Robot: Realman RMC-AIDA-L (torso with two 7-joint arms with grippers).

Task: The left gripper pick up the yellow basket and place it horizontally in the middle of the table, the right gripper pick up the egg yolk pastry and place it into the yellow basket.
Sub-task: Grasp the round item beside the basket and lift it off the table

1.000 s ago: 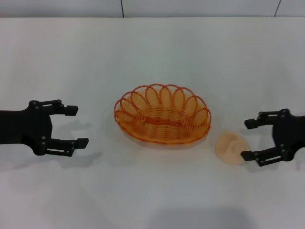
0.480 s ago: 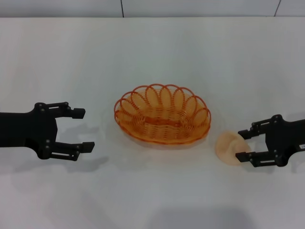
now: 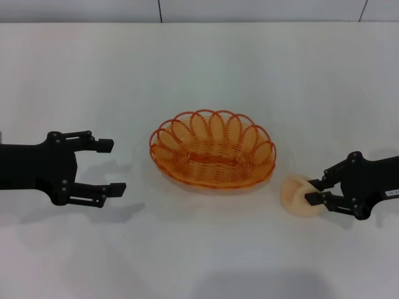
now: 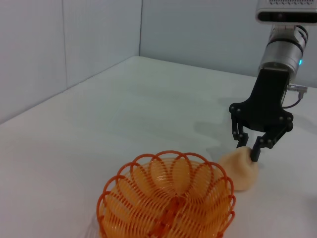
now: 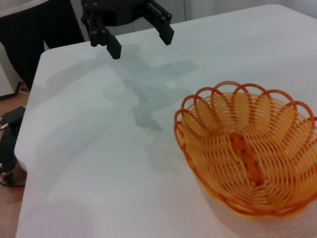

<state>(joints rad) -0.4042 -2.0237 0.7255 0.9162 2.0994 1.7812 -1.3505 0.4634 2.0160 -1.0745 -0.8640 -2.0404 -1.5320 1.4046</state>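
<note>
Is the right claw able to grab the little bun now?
Probably yes. The right gripper already has its fingers around the egg yolk pastry, which sits on the table beside the yellow basket, with nothing between them.

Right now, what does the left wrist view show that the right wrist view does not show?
Only the left wrist view shows the egg yolk pastry beside the basket, with the right gripper closed down onto it. Only the right wrist view shows the left gripper, open above the table. Both views show the yellow basket lying empty on the white table.
</note>
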